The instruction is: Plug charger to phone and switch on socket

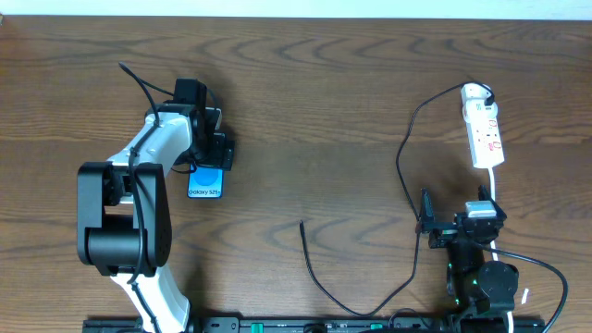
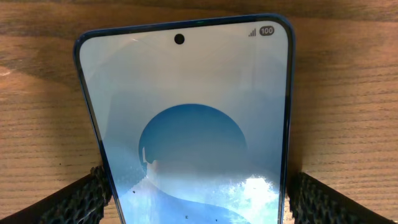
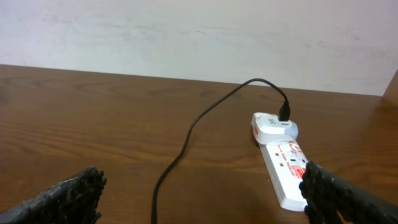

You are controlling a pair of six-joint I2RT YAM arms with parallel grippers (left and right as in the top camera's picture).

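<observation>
Directions are read on the overhead view, with 12 o'clock at the far edge of the table (image 1: 324, 102). The phone (image 1: 205, 185) lies flat, screen up and lit, at about 9 o'clock. The left gripper (image 1: 209, 161) is positioned directly over it. In the left wrist view its fingers (image 2: 78, 200) are spread wide and stand against the phone's two long edges; whether they press on the edges or only flank them cannot be told. This straddle suits steadying the phone so that its port stays fixed for insertion. The socket (image 1: 485, 134) lies at about 2 o'clock, its long axis running from 12 to 6 o'clock. A white adapter (image 3: 273, 126) is seated at the socket's far end. The charger (image 1: 405, 166) leaves that adapter, curves down toward 5 o'clock, loops along the near edge and rises again. Its plug tip (image 1: 302, 225) lies free near the table centre, well apart from the phone and from both grippers. The right gripper (image 3: 199, 202) rests at about 4 o'clock, just short of the socket's near end and aimed along it. Its fingers (image 3: 348, 196) are fully spread and grasp nothing. That position gives reach to the socket's switch, whose state is too small to read. Judged from this layout, the plug tip has not yet been picked up, so neither step is complete.
</observation>
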